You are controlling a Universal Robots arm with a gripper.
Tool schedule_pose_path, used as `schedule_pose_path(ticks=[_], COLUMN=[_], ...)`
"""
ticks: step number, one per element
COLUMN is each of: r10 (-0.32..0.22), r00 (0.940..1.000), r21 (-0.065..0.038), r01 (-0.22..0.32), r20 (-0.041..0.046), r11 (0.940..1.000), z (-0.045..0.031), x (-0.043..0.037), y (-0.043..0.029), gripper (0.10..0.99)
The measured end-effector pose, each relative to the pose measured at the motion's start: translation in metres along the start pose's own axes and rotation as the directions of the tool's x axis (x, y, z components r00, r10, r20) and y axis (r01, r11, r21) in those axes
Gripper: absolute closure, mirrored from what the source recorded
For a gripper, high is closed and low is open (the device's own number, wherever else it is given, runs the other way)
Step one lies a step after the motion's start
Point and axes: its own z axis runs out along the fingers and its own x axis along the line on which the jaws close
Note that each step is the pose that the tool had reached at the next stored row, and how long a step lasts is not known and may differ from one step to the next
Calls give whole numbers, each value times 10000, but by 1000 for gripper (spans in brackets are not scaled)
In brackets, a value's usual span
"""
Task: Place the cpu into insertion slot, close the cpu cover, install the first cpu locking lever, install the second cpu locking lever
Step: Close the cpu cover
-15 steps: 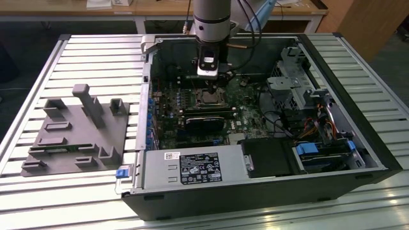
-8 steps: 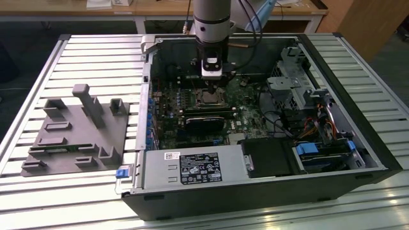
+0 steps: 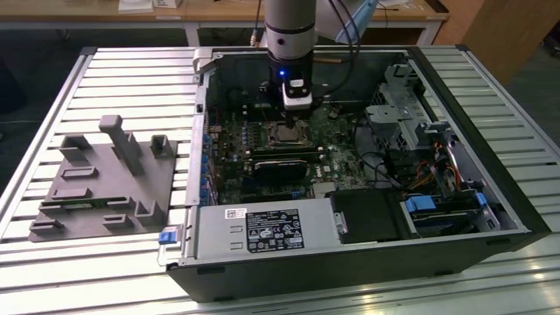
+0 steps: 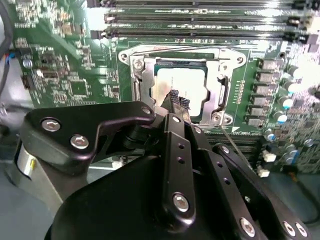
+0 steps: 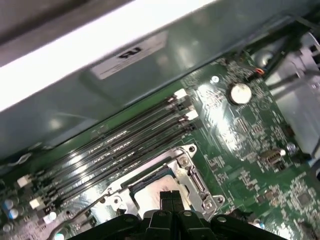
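Note:
The cpu [image 4: 181,80] lies flat in the insertion slot [image 4: 136,82] on the green board, its silvery top showing through the window of the cpu cover [image 4: 222,92], which is down over it. In the first wrist view the cpu [image 5: 150,196] and cover [image 5: 192,172] sit just beyond my fingertips. My gripper [image 4: 178,98] is shut with nothing between its fingers, its tips right over the cpu's near edge; I cannot tell whether they touch. A thin wire locking lever [image 4: 239,150] slants away from one socket corner. In the exterior view the gripper [image 3: 292,115] hangs just above the socket [image 3: 286,133].
Long black memory slots [image 4: 200,20] run beside the socket. A black heatsink block [image 3: 282,169] lies on the board near it. The open case's walls [image 3: 203,131], drive cages [image 3: 398,111] and cables surround the board. A grey fixture [image 3: 105,177] sits on the slatted table at the exterior view's left.

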Motion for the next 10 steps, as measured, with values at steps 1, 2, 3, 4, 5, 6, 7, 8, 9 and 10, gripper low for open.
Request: schedule_pose_path(ticks=[1,2,3,4,5,6,7,8,9,10], r10=[-180,-359,-539,-717,-896,-1076,-1268,-1448,-1624,-1802], r00=[9998,9994,9985,9974,9960,9942,9919,9895,9867,9836], r21=[-12,-23,-35,-47,-60,-72,-85,-96,-108,-119], r01=[180,359,539,717,896,1076,1268,1448,1624,1801], r20=[-6,-12,-18,-23,-28,-33,-39,-43,-47,-51], r11=[9998,9994,9985,9974,9960,9942,9919,9894,9867,9836], z=[1,2,3,4,5,6,7,8,10,11], x=[0,0,0,0,0,0,1,1,1,1], y=[0,0,0,0,0,0,0,0,0,-1], gripper=[980,980,980,980,980,980,980,980,980,980])
